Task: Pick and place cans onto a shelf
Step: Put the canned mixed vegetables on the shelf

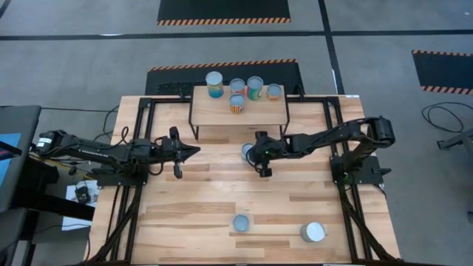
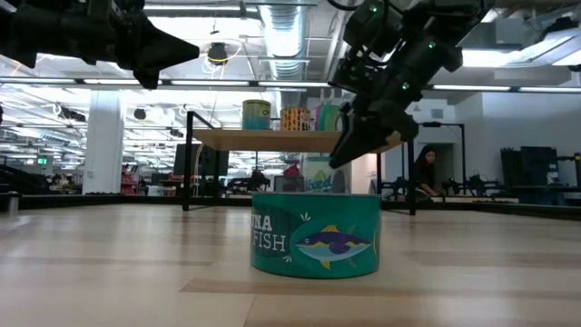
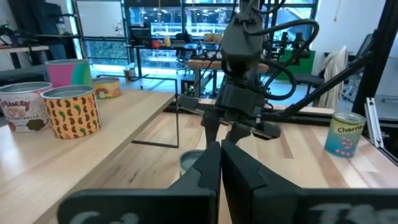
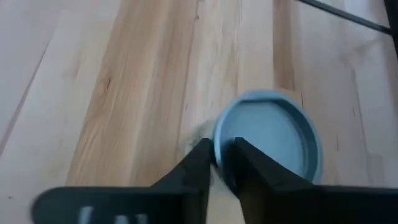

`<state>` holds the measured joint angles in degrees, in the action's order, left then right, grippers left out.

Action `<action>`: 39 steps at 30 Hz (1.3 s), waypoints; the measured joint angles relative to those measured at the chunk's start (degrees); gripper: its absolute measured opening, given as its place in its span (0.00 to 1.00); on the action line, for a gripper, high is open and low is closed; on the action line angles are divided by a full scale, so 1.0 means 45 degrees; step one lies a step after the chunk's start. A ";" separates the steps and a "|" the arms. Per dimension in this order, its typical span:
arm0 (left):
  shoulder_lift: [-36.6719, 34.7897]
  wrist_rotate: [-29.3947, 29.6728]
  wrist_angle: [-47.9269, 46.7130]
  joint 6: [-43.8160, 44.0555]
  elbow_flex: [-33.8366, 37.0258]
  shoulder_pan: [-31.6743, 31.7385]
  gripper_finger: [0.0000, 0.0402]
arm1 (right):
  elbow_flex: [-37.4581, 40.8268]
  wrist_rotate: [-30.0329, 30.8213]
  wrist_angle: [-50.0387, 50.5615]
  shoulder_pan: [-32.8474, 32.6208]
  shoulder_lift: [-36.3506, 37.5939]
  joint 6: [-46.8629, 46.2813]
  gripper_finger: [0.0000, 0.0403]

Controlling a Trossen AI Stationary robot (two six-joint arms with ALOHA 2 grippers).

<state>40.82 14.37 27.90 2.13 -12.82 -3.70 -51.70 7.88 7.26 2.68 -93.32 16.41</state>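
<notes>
The shelf (image 1: pixel 238 112) stands at the table's far middle with several cans on it (image 1: pixel 237 103). One can with a silvery-blue top (image 1: pixel 247 151) stands on the table just in front of the shelf. My right gripper (image 1: pixel 256 154) hangs over that can's rim (image 4: pixel 219 144), pointing down, its fingers almost closed. My left gripper (image 1: pixel 195 151) is shut and empty, raised above the table left of that can. Two more cans stand near the front edge: a teal tuna can (image 2: pixel 315 233) and a wider one (image 1: pixel 312 232). My right gripper has its two fingertips (image 4: pixel 202 152) at the near rim of the can's top, coming slanting from above. I cannot tell whether they touch the can. The can stands upright on the table.
The shelf's black legs (image 1: pixel 195 131) stand close behind the can. Bare planks lie between the two arms and the front cans. The right arm (image 1: pixel 332 137) reaches in from the table's right, the left arm (image 1: pixel 111 151) from its left.
</notes>
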 joint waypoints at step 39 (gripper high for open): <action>0.0004 -0.0005 -0.0082 -0.0033 0.0000 0.0000 0.00 | -0.8631 0.0231 0.8299 0.3867 -0.0389 -0.1211 0.03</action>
<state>40.84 14.35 27.53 1.98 -12.82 -3.70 -90.54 8.92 44.61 20.08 -95.07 10.96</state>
